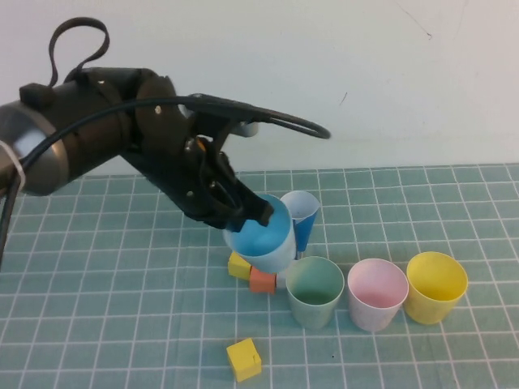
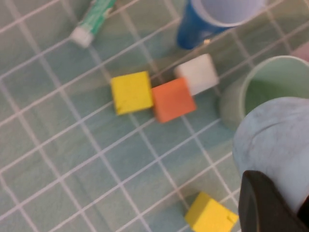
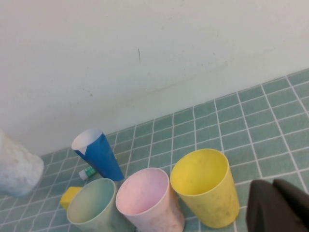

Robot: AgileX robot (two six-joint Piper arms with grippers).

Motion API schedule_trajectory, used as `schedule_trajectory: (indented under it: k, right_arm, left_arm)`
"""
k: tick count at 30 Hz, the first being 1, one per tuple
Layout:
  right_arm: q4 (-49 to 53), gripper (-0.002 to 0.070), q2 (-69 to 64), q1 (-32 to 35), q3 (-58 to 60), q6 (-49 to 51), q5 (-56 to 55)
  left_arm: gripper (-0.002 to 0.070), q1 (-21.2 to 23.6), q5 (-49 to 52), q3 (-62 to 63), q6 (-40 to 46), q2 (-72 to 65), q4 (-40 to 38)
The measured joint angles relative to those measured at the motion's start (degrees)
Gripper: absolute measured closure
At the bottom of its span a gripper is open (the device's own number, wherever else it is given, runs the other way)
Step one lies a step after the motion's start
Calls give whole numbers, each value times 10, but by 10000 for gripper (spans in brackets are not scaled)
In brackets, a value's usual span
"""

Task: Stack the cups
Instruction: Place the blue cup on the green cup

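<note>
My left gripper (image 1: 247, 212) is shut on the rim of the light blue cup (image 1: 263, 239) and holds it tilted in the air above the blocks, just left of the green cup (image 1: 315, 290). The left wrist view shows the light blue cup (image 2: 275, 145) beside the green cup (image 2: 270, 79). The green, pink (image 1: 376, 293) and yellow (image 1: 435, 286) cups stand upright in a row on the mat. My right gripper (image 3: 277, 208) is out of the high view. In the right wrist view it sits shut and empty beside the yellow cup (image 3: 205, 186).
A narrow dark blue cone cup (image 1: 302, 217) stands behind the held cup. A yellow block (image 1: 238, 265), an orange block (image 1: 262, 279) and a white block (image 2: 198, 72) lie under it. Another yellow block (image 1: 244, 359) lies near the front. A glue stick (image 2: 91, 19) lies further back.
</note>
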State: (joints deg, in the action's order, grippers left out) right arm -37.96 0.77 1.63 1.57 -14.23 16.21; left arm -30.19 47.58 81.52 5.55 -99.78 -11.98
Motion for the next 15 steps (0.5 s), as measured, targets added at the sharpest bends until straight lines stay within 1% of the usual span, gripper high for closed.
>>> schedule_trajectory:
  k: [7,10,15]
  right_arm:
    - [0,678,0,0,0,-1,1]
    - [0,678,0,0,0,-1,2]
    - [0,678,0,0,0,-1,2]
  left_arm:
    - [670,-62,2,35,13,-33,21]
    - [670,-68,-1,58,12,-65,21]
    - [670,-68,-3,89,-17,-117,51]
